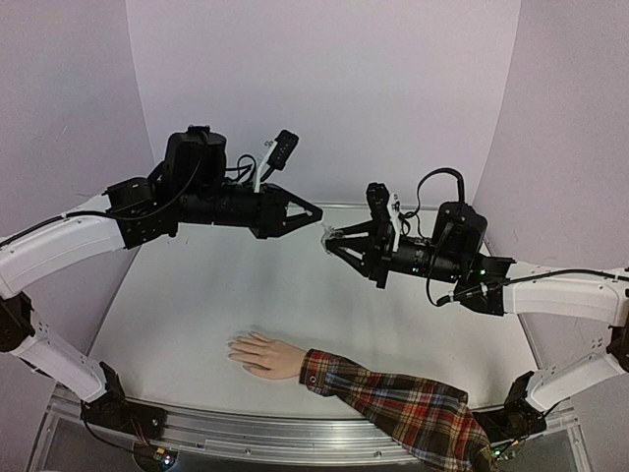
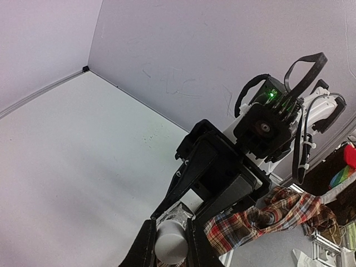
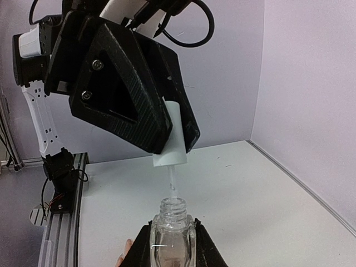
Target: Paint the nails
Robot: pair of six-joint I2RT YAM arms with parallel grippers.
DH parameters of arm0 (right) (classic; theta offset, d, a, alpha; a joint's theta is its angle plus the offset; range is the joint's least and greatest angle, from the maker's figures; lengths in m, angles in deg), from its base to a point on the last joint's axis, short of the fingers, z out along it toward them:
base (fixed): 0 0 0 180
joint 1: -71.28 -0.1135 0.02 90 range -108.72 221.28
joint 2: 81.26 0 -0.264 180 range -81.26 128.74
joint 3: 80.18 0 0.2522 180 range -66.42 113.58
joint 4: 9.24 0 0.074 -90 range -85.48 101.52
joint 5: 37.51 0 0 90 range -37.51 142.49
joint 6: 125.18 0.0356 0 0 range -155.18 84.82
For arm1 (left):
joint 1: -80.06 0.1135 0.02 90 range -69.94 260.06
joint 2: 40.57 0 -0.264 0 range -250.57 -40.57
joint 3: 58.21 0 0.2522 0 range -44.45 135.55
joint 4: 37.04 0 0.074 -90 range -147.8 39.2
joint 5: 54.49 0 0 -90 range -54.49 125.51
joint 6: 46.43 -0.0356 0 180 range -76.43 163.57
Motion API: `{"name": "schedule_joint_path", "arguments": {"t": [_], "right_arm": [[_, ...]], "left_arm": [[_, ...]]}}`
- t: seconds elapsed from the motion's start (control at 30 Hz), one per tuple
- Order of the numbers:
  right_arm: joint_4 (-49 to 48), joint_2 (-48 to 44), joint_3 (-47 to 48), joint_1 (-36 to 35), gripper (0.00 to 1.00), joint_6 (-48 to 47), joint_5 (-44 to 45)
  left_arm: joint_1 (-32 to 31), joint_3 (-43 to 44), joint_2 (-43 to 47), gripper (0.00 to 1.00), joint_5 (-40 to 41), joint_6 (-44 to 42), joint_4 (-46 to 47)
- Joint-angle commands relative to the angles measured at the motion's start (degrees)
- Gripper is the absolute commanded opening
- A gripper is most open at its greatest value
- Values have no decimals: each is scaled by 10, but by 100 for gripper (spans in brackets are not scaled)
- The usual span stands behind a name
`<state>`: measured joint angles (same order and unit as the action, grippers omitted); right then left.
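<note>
Nails: at the fingertips of the pale model hand, flat on the table, near centre, plaid sleeve trailing right. Nails too small to judge.

Farther back, in mid-air: right hand clamps the clear bottle. Left hand grips the white brush cap, its stem entering the bottle neck.

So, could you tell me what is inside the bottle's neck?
The thin stem of the cap reaches into the bottle neck; its brush tip is hidden behind the threads.
</note>
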<state>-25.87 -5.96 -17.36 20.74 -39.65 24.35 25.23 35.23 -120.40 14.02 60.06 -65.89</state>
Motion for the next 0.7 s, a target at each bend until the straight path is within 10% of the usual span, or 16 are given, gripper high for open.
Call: {"name": "schedule_joint_path", "arguments": {"t": [0.0,0.67], "right_arm": [[-31,-10,14,-1,0,-3,-3],[-31,-5,26,-1,0,-12,-6]], "left_arm": [[-4,16,-4,0,-14,-3,4],[-9,53,-42,0,-16,-26,-43]]}}
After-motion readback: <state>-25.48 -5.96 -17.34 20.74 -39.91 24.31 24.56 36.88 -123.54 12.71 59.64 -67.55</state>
